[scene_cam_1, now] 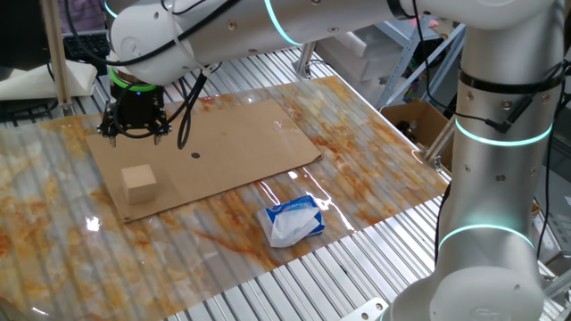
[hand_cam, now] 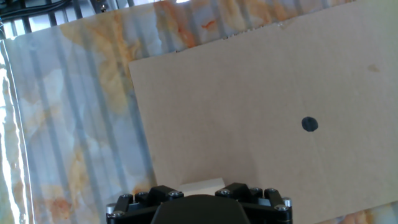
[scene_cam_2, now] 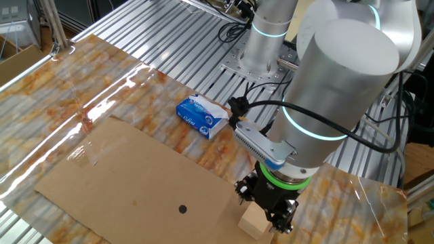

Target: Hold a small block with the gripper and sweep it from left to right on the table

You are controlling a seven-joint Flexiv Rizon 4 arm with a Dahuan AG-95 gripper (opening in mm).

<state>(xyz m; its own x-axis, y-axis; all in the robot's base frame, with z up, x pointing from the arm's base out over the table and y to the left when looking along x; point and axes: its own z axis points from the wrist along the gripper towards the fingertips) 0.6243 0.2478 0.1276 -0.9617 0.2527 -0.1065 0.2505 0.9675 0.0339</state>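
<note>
In one fixed view, the end effector [scene_cam_1: 135, 130] hangs above the left part of a brown cardboard sheet [scene_cam_1: 223, 147] that lies on the desk [scene_cam_1: 375, 178]. Its black body carries a bright green ring and points straight down. The small block [scene_cam_1: 139, 183] sits on the cardboard below the end effector, close to the sheet's left front corner and apart from the fingertips. The fingers hold nothing; how wide they stand cannot be told from here. A small black dot [scene_cam_1: 195, 155] marks the cardboard just to the right of the tool. A white-and-blue soft packet [scene_cam_1: 292, 219] lies on the marbled surface in front of the sheet, well apart from the block.

In the other fixed view, the end effector [scene_cam_2: 266, 203] hovers close over the small block [scene_cam_2: 253, 219], which rests near the cardboard's [scene_cam_2: 135, 183] right edge at the bottom of the frame. The block's upper part is hidden by the tool, so contact cannot be judged. The black dot [scene_cam_2: 182, 209] lies to the left, and the packet [scene_cam_2: 202, 116] rests farther back on the desk [scene_cam_2: 81, 74].

In the hand view, the black base of the end effector [hand_cam: 199, 205] fills the lower edge, and a pale strip of the small block [hand_cam: 202, 185] peeks out just above it. The cardboard sheet [hand_cam: 249, 93] spreads ahead, bearing the dot [hand_cam: 310, 124], with the marbled desk [hand_cam: 68, 112] at left.
</note>
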